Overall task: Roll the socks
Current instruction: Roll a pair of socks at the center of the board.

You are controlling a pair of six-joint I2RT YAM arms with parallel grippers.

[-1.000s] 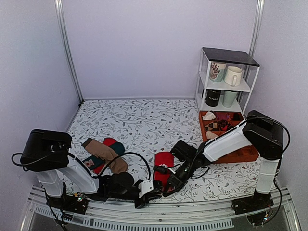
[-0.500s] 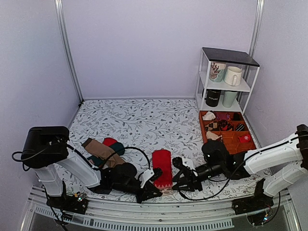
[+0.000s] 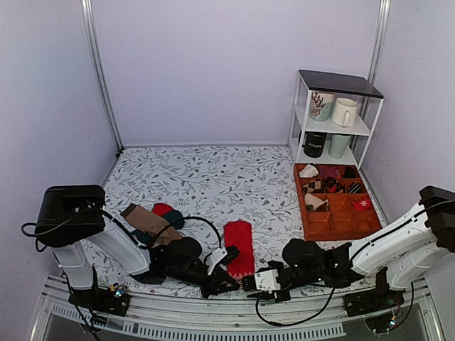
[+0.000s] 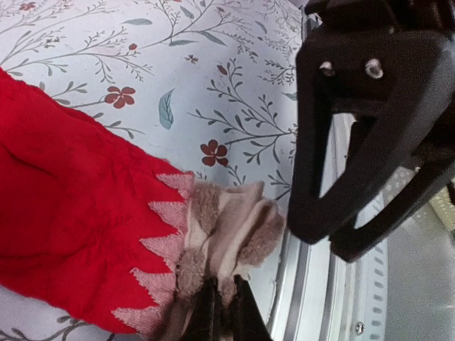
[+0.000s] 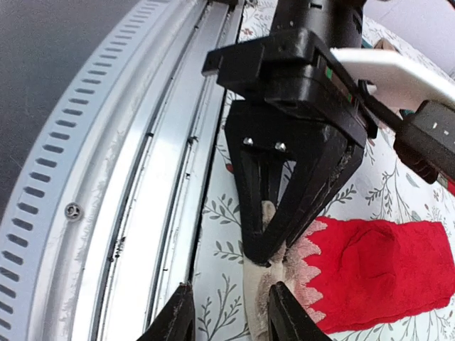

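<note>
The red socks [image 3: 239,243] lie flat near the table's front edge, pale beige cuff toward the rail. My left gripper [image 3: 229,282] is shut on that beige cuff [image 4: 227,220] and pinches its bunched edge; the red part [image 4: 64,206] spreads to the left. My right gripper [image 3: 248,283] is open, low at the front edge and facing the left one. In the right wrist view its fingers [image 5: 283,321] straddle the cuff end [image 5: 257,298], with the red socks [image 5: 384,270] to the right. The left gripper [image 5: 291,163] shows just ahead.
A tan-brown sock [image 3: 149,222] and a dark green sock [image 3: 175,219] lie left of the red socks. An orange tray [image 3: 353,229] with small items sits at the right, with a white shelf of mugs [image 3: 334,117] behind it. A metal rail [image 5: 142,177] runs along the front edge.
My right arm has turned its wrist at the front edge, its gripper still at the cuff end. The socks still lie flat. The left gripper stays on the cuff.
</note>
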